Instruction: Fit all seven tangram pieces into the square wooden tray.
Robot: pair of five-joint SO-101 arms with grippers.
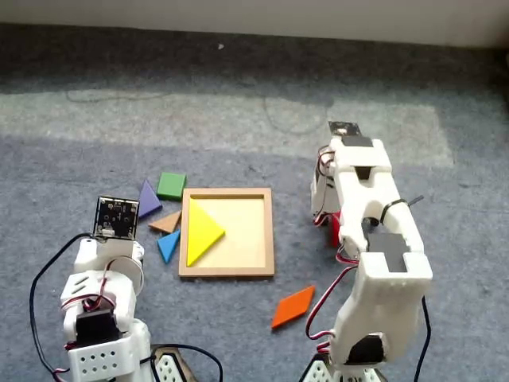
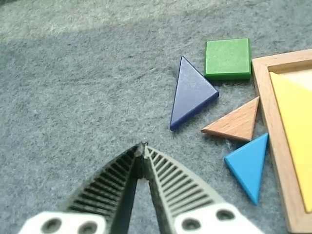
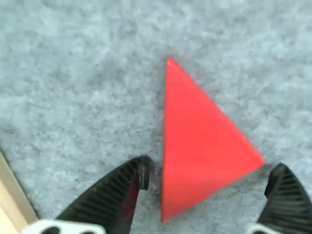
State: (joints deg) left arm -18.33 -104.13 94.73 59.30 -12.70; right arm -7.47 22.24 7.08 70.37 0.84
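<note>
Square wooden tray, yellow triangle inside. Beside the tray, on the carpet — red triangle, flat between the wide-spread fingers of the right claw. Left claw — pinched closed, empty, near the blue triangle at the tray's opposite edge.

1. The square wooden tray lies flat, pale wood with a raised rim.
2. A large yellow triangle lies inside it, long side against the 9 o'clock wall, apex pointing to 3 o'clock; the rest of the floor is bare.
3. A green square lies flat just off the tray's 10 o'clock corner.
4. A purple triangle lies beside the green square, at its 8 o'clock.
5. A wood-coloured triangle lies just outside the 9 o'clock wall.
6. A light blue triangle lies just at 6 o'clock of the wood-coloured triangle.
7. An orange parallelogram lies flat at the tray's 5 o'clock, apart from it.
8. A red triangle lies flat at the tray's 3 o'clock.
</note>
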